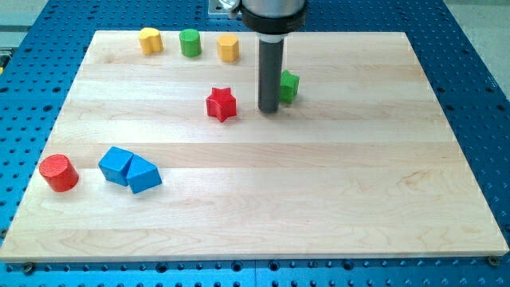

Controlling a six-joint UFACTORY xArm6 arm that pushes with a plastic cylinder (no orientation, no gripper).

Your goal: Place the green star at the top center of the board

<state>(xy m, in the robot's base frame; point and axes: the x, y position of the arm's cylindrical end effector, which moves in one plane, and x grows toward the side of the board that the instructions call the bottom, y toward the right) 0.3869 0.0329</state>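
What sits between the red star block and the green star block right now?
Only my tip: in the camera view, the dark rod stands between the red star and the green star, hiding the green star's left edge.

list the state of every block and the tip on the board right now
my tip: down on the board, touching the green star's left side
green star: partly hidden behind the rod, right of board centre, short of the top edge
red star: flat, apart, left of the tip
yellow blocks: upright, top edge
green cylinder: upright between them
blue blocks: touching
red cylinder: upright, alone
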